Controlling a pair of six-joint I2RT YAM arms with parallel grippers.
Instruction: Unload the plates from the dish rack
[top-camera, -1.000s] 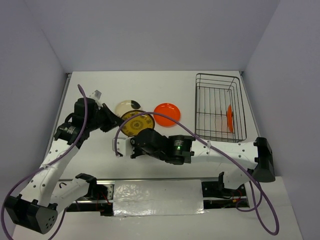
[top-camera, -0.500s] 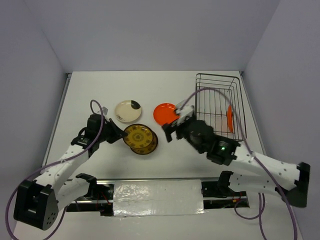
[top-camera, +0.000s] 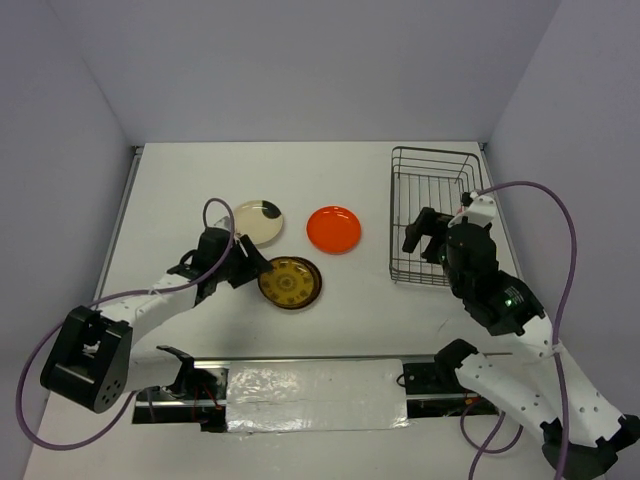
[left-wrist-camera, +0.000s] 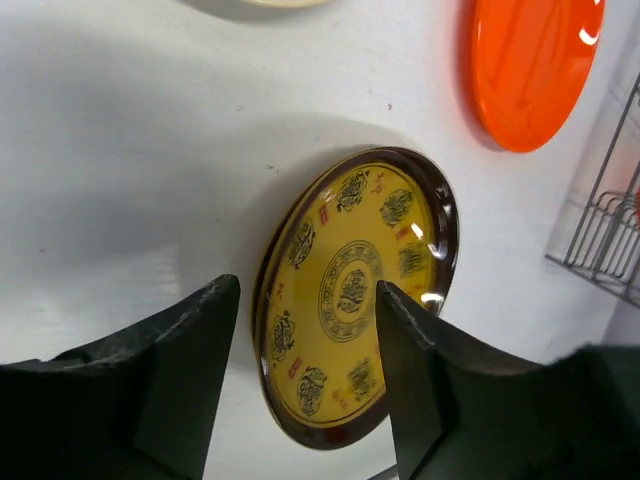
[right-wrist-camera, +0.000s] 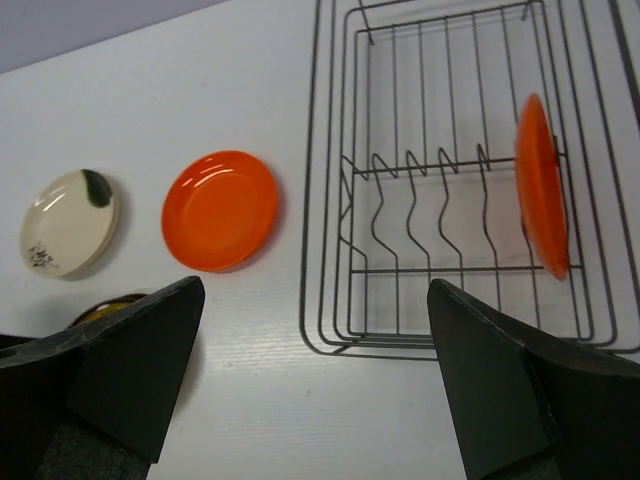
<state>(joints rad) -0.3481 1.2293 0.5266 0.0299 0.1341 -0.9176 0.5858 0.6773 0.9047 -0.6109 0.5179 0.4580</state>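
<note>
Top view: dark wire rectangular dish rack (top-camera: 430, 195) sits at 2 o'clock on the white worktop (top-camera: 200, 170). One orange-red round plate (right-wrist-camera: 541, 185) is in it, standing on edge in the slots at the 3 o'clock end. The other slots seen from the right wrist are bare.

Four plates lie flat on the worktop, apart from the rack:
- orange-red shallow plate (top-camera: 334, 229), nearest the rack, off its 9 o'clock side
- cream plate with a dark spot (top-camera: 257, 221), at 9 o'clock of that one
- two stacked amber-yellow plates with a dark patterned rim (top-camera: 290, 283), at 7 o'clock of the orange-red one

Left pincer (top-camera: 252, 268) is released, fingers spread, low at the top amber plate's 9 o'clock rim. Can't tell if it touches.

Right pincer (top-camera: 425, 235) is released and holds nothing. It hovers over the rack's 7 o'clock corner.
</note>
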